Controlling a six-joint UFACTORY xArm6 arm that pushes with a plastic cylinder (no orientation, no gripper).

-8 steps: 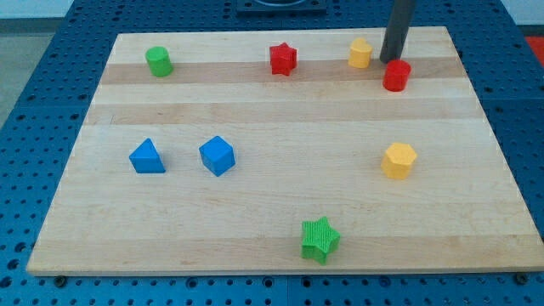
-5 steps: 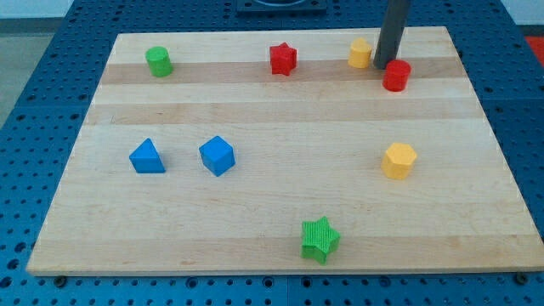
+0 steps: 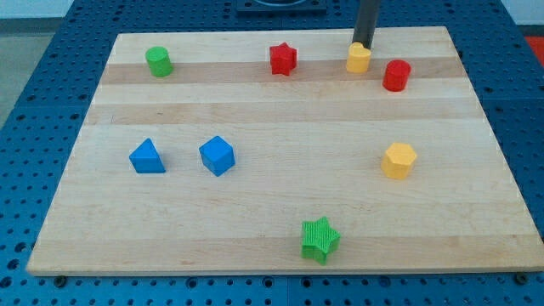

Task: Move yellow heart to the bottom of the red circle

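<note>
The yellow heart [image 3: 359, 59] sits near the board's top edge, right of centre. The red circle [image 3: 396, 75] stands just to its right and slightly lower, a small gap between them. My tip [image 3: 362, 42] is at the top edge of the yellow heart, touching or nearly touching it from above in the view. The dark rod rises out of the view's top.
A red star [image 3: 283, 59] lies left of the heart, a green cylinder [image 3: 157, 61] at top left. A blue triangle [image 3: 147, 157] and blue cube [image 3: 217, 155] sit at mid left. A yellow hexagon [image 3: 399, 161] is at right, a green star [image 3: 320, 239] at bottom.
My tip has moved left and up, from between the heart and the red circle to just above the yellow heart. The yellow heart has shifted slightly down in the view; the other blocks have not visibly shifted.
</note>
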